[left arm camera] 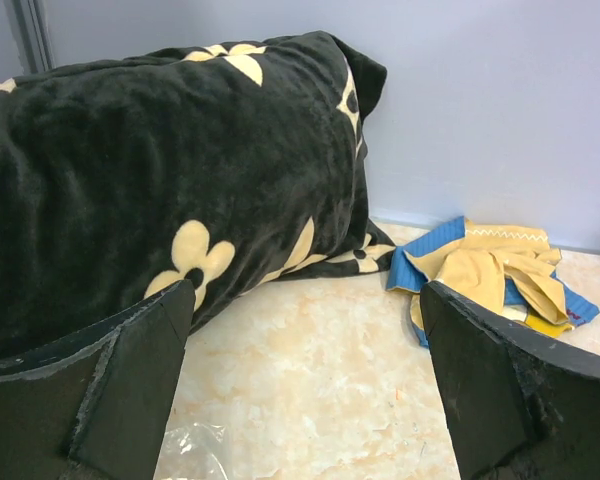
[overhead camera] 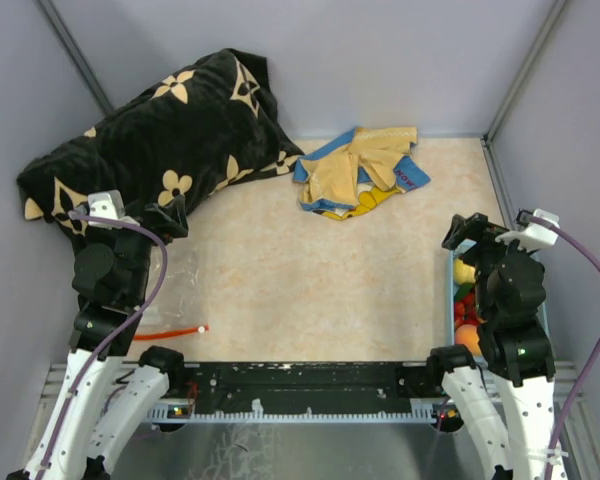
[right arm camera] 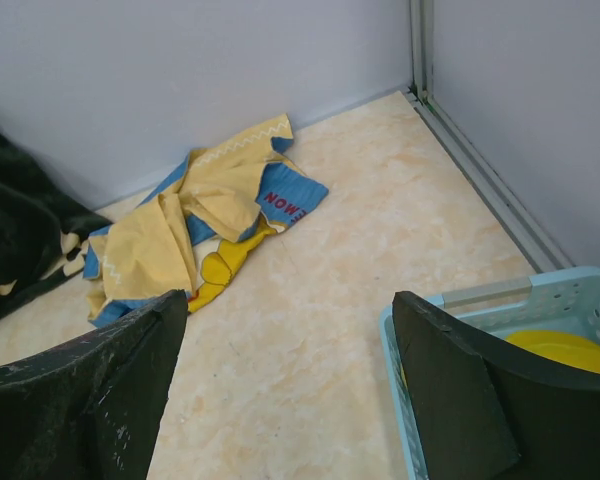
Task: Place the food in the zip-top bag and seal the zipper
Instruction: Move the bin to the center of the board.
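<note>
Food (overhead camera: 466,300) sits in the light-blue basket (right arm camera: 500,292) at the near right of the surface (overhead camera: 310,290), none bagged. You'll find the zip-top bag (overhead camera: 180,290) lying flat near left, its zipper (overhead camera: 170,332) along the near edge. Left end effector (left arm camera: 305,290) and right end effector (right arm camera: 290,300) both gape wide, empty. Every step is ahead.

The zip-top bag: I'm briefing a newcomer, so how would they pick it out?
Find the big black flowered pillow at the far left. Just nearer than it, beside the left arm, a clear bag lies on the table. Only it is see-through, with a red-orange zipper along its near edge.
</note>
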